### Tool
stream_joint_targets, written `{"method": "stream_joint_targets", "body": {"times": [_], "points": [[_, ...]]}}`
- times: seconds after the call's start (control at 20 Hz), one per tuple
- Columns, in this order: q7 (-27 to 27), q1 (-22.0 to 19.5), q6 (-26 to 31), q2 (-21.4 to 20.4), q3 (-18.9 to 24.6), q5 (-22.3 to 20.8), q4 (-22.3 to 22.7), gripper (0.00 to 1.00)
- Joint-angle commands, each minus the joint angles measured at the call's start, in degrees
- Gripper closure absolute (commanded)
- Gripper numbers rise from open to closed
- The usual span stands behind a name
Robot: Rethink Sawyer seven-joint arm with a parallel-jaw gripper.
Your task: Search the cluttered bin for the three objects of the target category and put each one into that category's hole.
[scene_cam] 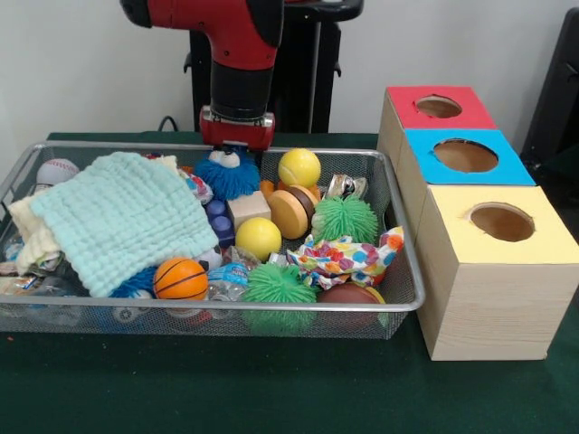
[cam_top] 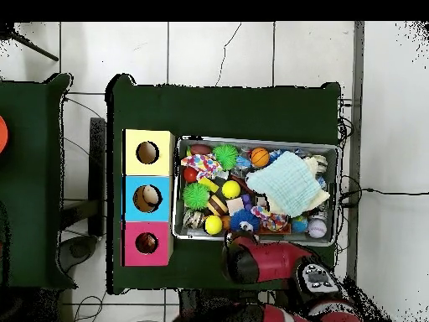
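Note:
The wire mesh bin (scene_cam: 136, 146) is full of toys; it also shows in the overhead view (cam_top: 251, 139). My gripper (scene_cam: 233, 155) hangs at the bin's far edge, right over a blue fuzzy toy with eyes (scene_cam: 226, 174), and its tips are hidden behind the toy. Three wooden boxes stand beside the bin, each with a round hole: red top (scene_cam: 439, 107), blue top (scene_cam: 465, 155), yellow top (scene_cam: 501, 221). In the bin lie two yellow balls (scene_cam: 298, 167) (scene_cam: 259, 238), two green spiky balls (scene_cam: 344, 219) (scene_cam: 279, 287), a small basketball (scene_cam: 181, 278) and a baseball (scene_cam: 57, 171).
A pale green cloth (scene_cam: 122, 221) covers the bin's left half. A wooden disc (scene_cam: 289, 212), a wood block (scene_cam: 249, 208) and a colourful crumpled cloth (scene_cam: 348, 258) lie mid-bin. In the overhead view my arm (cam_top: 260, 256) reaches in from the bin's lower edge.

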Motion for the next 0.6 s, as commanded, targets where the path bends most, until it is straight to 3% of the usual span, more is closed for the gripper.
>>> {"method": "stream_joint_targets", "body": {"times": [0.05,0.15,0.35,0.6], "points": [[7.37,1.63,-4.81,6.56,-5.86,1.4,-7.12,0.0],[5.53,0.5,-4.13,6.06,-4.96,1.16,-7.88,0.0],[6.32,2.28,-8.21,6.6,-8.22,2.86,-8.5,0.0],[5.46,5.58,-21.31,6.23,-13.09,4.7,-8.96,0.0]]}}
